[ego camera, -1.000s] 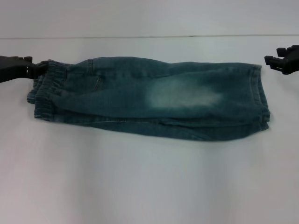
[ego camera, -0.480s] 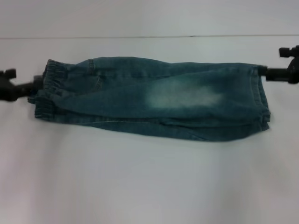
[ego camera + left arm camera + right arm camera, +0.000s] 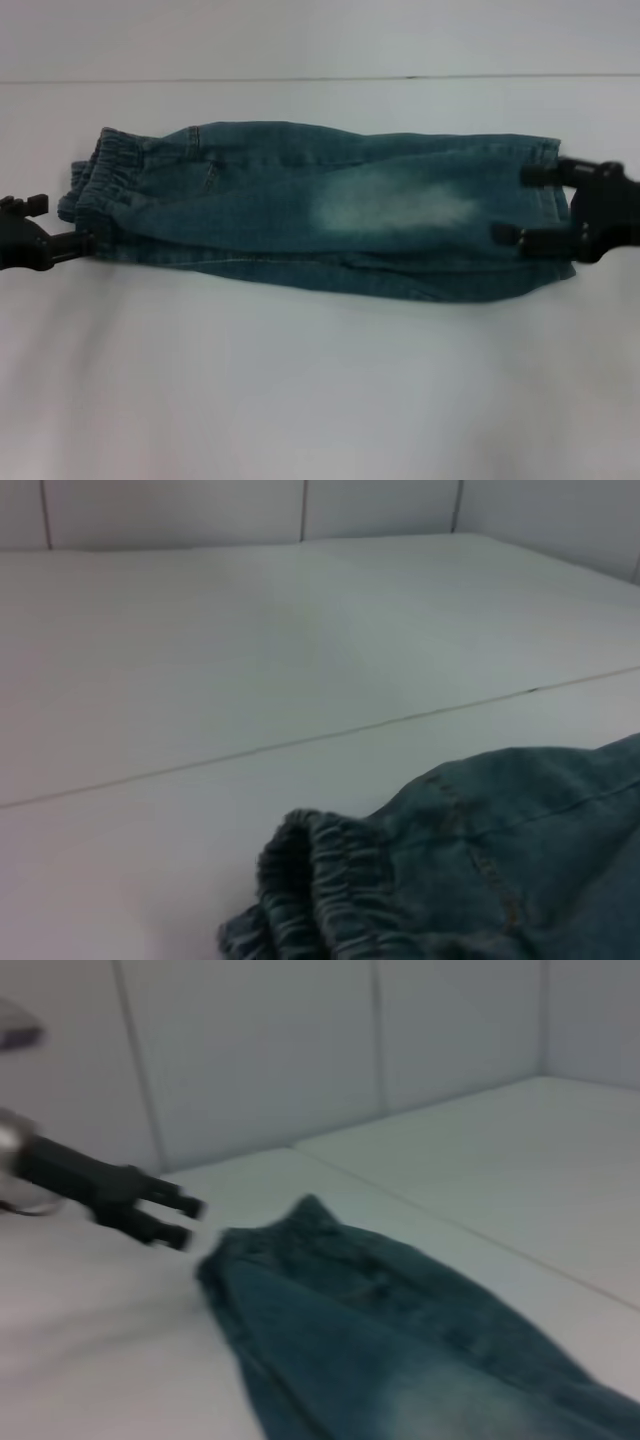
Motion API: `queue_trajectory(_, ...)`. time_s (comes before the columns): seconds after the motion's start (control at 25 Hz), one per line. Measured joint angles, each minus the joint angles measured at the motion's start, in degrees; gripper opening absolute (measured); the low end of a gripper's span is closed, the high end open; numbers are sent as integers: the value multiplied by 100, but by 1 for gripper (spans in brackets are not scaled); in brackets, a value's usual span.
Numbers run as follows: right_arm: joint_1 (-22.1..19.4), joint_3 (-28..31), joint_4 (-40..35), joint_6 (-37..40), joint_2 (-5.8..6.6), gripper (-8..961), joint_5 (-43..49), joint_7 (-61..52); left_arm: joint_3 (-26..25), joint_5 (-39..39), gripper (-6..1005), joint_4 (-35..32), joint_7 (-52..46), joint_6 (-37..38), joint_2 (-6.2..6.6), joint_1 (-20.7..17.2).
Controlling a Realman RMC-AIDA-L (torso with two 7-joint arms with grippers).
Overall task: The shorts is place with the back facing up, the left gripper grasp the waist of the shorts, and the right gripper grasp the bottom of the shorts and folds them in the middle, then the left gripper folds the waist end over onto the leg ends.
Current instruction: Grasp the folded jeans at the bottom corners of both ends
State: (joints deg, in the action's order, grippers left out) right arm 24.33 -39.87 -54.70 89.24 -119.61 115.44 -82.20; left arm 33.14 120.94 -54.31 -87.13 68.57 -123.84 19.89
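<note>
A plain white surface is carrying the denim shorts, which are lying flat across it, folded lengthwise, ruffled waist pointing left and the leg ends pointing right.

The place is looking like a bare robot test bench rather than a home or a shop. A plain white table is filling the head view, with one thin dark seam running across its far part. In the wrist views, white wall panels split by narrow vertical joints are closing in the table from behind, meeting at a corner, with nothing hanging on them.
</note>
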Motion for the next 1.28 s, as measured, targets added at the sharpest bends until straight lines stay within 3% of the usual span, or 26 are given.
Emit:
queue_trajectory(0.48, 59, -172, 354, 768, -10, 927, -13, 158, 14, 93, 885, 846, 923, -1133, 87, 285)
queue_trajectory(1.28, 177, -241, 519, 708, -10, 924, 5, -69, 154, 636, 831, 1229, 1106, -1343, 264, 749)
